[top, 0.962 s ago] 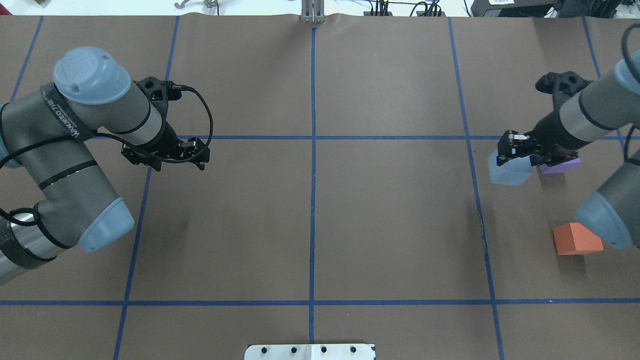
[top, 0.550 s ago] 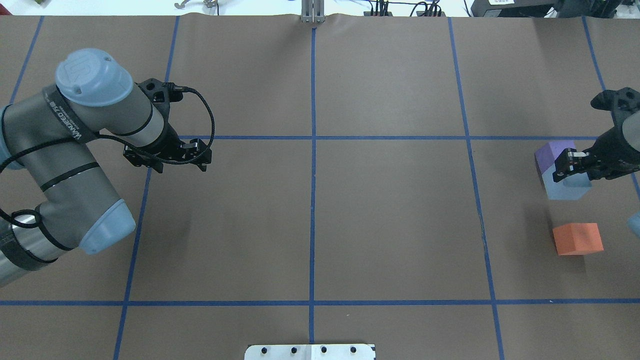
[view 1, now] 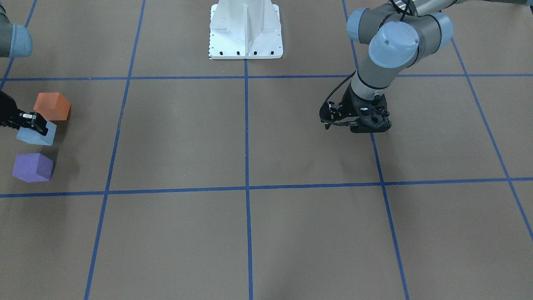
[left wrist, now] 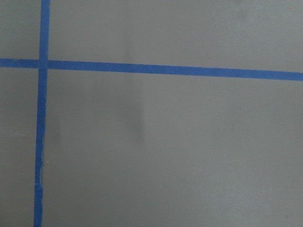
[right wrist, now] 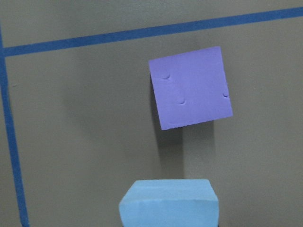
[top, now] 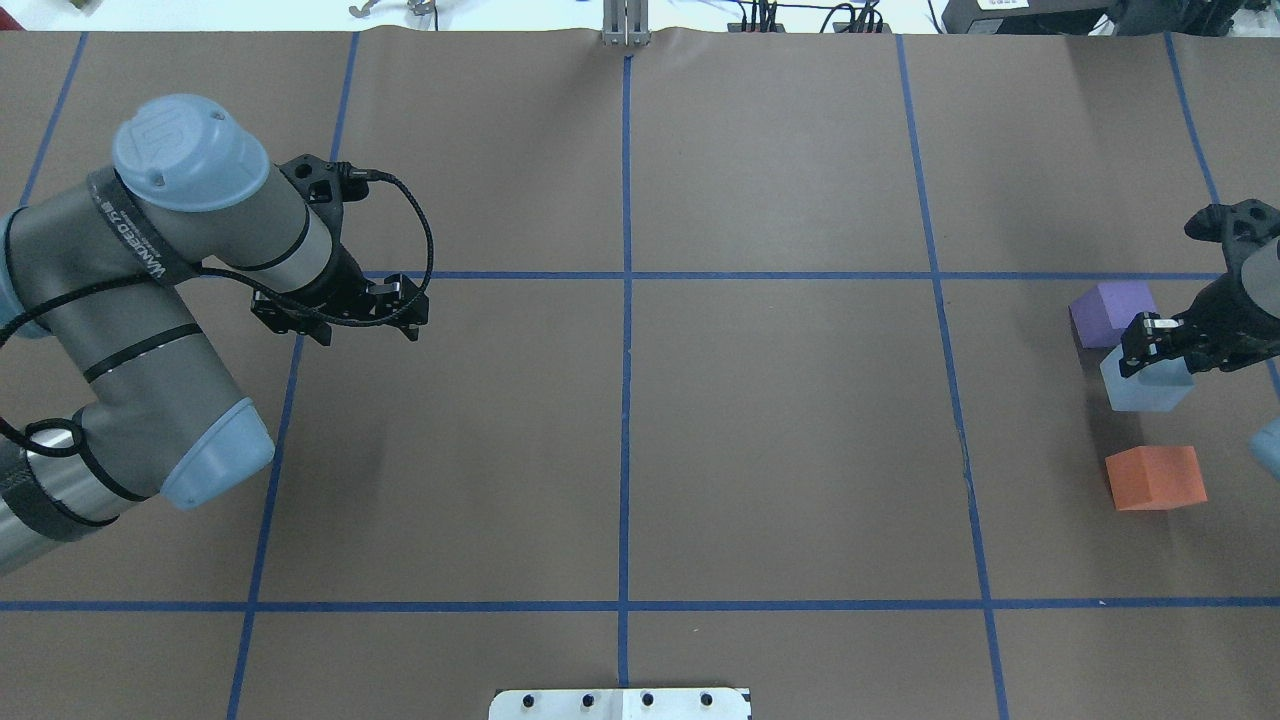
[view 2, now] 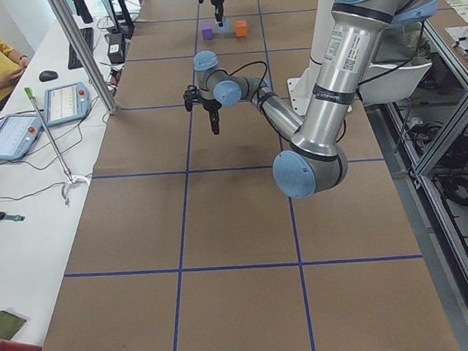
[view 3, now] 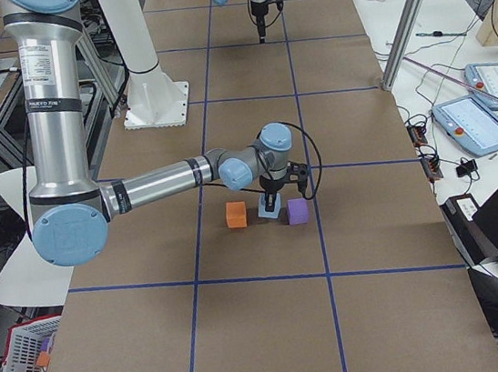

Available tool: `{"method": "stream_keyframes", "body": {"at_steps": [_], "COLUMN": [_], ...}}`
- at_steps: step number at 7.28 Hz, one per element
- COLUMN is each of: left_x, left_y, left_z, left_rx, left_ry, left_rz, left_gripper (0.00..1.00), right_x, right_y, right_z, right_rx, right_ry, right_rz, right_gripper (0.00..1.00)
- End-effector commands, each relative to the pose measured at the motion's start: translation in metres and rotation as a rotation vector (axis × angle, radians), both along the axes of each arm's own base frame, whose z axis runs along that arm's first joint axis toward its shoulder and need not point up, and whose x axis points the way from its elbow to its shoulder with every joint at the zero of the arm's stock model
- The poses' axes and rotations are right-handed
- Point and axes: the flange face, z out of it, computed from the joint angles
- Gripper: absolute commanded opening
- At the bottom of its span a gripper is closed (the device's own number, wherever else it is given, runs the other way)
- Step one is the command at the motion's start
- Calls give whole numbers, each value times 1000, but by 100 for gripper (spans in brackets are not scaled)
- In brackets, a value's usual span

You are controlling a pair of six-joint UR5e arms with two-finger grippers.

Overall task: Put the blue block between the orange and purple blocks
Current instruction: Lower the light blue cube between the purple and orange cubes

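Note:
The light blue block [top: 1147, 387] is in my right gripper [top: 1158, 350], which is shut on it at the table's far right. It sits in the gap between the purple block [top: 1111, 312] and the orange block [top: 1155, 478], touching neither. The front view shows the same row: orange block [view 1: 52, 106], blue block [view 1: 35, 136], purple block [view 1: 32, 167]. The right wrist view shows the purple block [right wrist: 191, 88] ahead of the blue block [right wrist: 169, 208]. I cannot tell whether the blue block rests on the table. My left gripper [top: 345, 310] is open and empty, far to the left.
Brown paper with a blue tape grid [top: 626, 300] covers the table. The robot's white base [view 1: 245, 29] stands at the near middle edge. The blocks lie close to the table's right edge. The left wrist view shows only bare paper and tape [left wrist: 165, 70].
My right gripper carried the blue block from the left of the purple block round to the gap between purple and orange, and lowered it. The left arm barely moved.

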Motion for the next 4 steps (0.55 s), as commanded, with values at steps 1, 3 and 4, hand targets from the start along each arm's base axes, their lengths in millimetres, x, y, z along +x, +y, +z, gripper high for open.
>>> {"method": "stream_keyframes", "body": {"at_steps": [1,3,4], "left_x": [1,1,1], "left_y": [0,0,0], "left_z": [-4,-8,-8], "left_rx": [-12,-9,-10], "left_ry": [6,11,10], "left_rz": [-14,-16,-16], "left_gripper": [100,100,100], "right_x": [-3,-3,-3], "right_y": [-4,-1,0], "right_z": [34,31,31], "right_rx": [25,44,44], "right_ry": [-17,-64,-66], "right_rz": [0,-5,-7], "right_gripper": [0,0,0]}}
